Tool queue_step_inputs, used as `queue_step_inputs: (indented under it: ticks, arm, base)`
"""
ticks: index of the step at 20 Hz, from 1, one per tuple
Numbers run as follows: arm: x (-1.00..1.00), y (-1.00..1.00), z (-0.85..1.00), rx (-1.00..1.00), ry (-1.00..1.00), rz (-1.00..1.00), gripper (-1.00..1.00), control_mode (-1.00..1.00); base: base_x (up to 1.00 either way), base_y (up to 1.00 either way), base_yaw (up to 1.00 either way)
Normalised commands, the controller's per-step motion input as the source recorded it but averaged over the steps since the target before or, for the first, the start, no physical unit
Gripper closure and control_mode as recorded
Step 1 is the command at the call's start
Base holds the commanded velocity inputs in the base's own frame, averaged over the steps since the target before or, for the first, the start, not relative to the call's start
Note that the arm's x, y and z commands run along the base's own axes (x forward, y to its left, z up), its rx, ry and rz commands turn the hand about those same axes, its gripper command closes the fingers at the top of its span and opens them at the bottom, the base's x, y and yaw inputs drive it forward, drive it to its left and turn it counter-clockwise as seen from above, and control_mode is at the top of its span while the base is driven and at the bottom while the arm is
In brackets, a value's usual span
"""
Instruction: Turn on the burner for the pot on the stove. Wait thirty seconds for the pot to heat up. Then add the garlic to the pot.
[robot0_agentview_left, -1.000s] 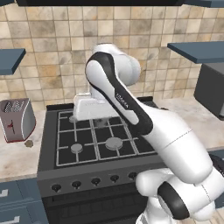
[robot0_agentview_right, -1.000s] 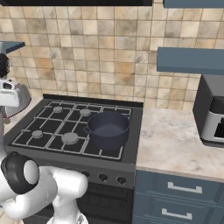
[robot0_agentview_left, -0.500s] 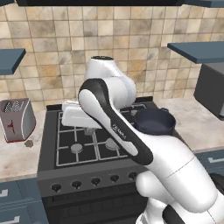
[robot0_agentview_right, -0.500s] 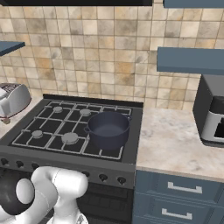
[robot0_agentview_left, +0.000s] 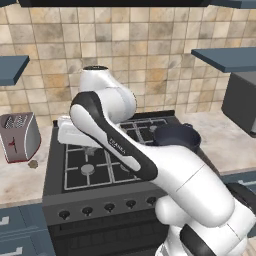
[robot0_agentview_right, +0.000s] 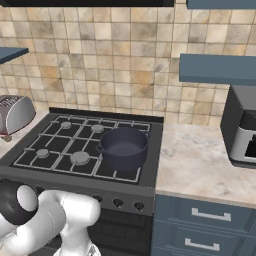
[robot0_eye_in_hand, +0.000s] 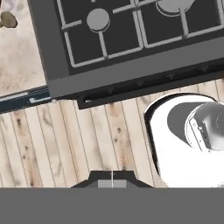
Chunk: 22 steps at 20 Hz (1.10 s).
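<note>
The dark pot (robot0_agentview_left: 177, 136) (robot0_agentview_right: 123, 147) stands on the front right burner of the stove (robot0_agentview_left: 100, 172) (robot0_agentview_right: 60, 150). The garlic (robot0_agentview_left: 33, 163) (robot0_eye_in_hand: 8, 19), a small tan lump, lies on the counter left of the stove, beside the toaster. My gripper (robot0_agentview_left: 90, 149) (robot0_eye_in_hand: 112, 179) hangs shut and empty in front of the stove's left part, pointing down. In the hand view the tips sit over the wooden floor in front of the stove. A row of dark knobs (robot0_agentview_left: 87, 211) (robot0_agentview_right: 117, 203) lines the stove's front.
A silver toaster (robot0_agentview_left: 20, 136) (robot0_agentview_right: 15, 112) stands on the left counter. A dark oven appliance (robot0_agentview_right: 242, 127) sits on the right counter (robot0_agentview_right: 200, 165). Blue shelves hang on the tiled wall at both sides. Blue drawers run under the counters.
The arm has swung to the left, carrying the hand from over the stove's middle toward its front left. The pot now shows in the left base view. The gripper stayed shut.
</note>
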Motion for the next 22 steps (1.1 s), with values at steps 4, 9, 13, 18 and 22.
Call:
queue_step_inputs:
  ticks: [4,9,13,18,22]
  arm:
    - [0.08,0.29,0.01,-0.13,0.18,-0.20,1.00,-1.00]
    - [0.14,0.24,0.01,-0.12,0.15,-0.15,1.00,-1.00]
    - [0.33,0.46,0.00,-0.16,0.04,-0.07,1.00,-1.00]
    - [0.30,0.61,0.00,-0.14,0.00,-0.03,1.00,-1.00]
    - [0.13,0.69,-0.08,-0.06,-0.02,0.00,-1.00,-1.00]
  base:
    - [0.00,0.00,0.00]
    - [0.00,0.00,0.00]
    - [0.00,0.00,0.00]
    - [0.00,0.00,0.00]
    - [0.00,0.00,0.00]
